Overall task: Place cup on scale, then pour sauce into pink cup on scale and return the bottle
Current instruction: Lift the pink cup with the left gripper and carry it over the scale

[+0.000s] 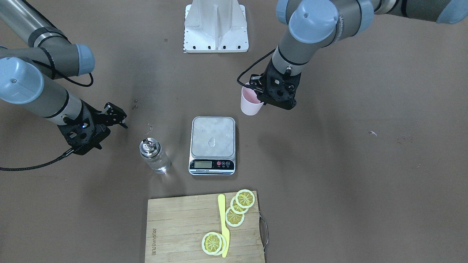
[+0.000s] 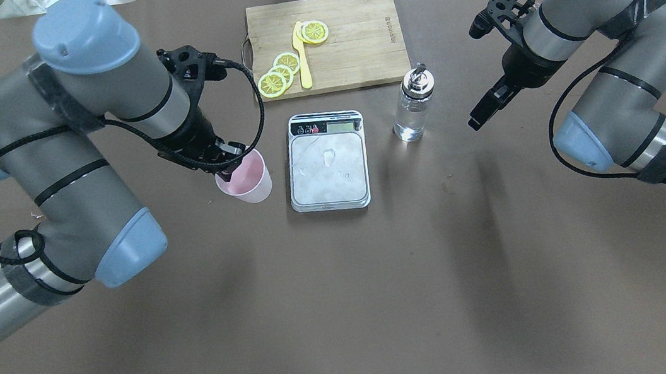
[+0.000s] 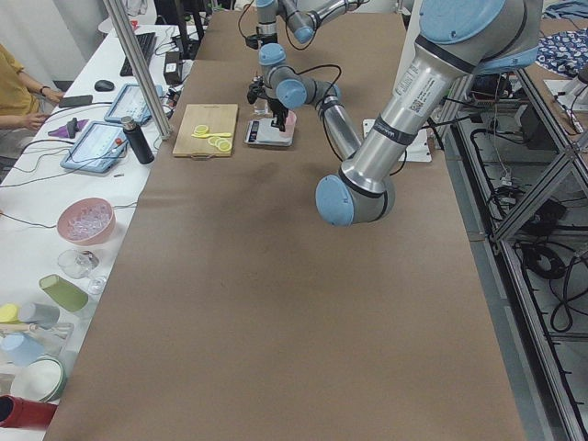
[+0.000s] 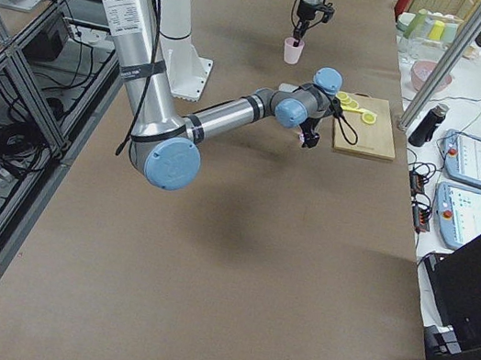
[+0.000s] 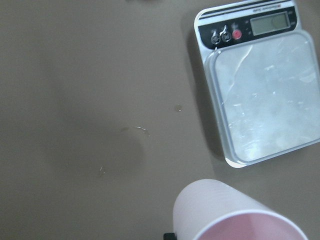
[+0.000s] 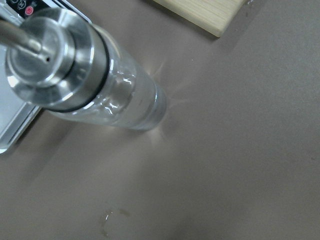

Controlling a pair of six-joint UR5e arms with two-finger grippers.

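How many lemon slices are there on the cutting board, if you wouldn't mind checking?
5 lemon slices, all on the cutting board: three overlapping beside the yellow knife's handle, two stacked beside its blade. Overlap may hide more.

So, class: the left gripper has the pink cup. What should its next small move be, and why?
Probably shift the cup sideways over the scale and lower it onto the platform. The left gripper grips the cup's rim, but the cup is beside the scale, not on it, and nothing stands on the platform.
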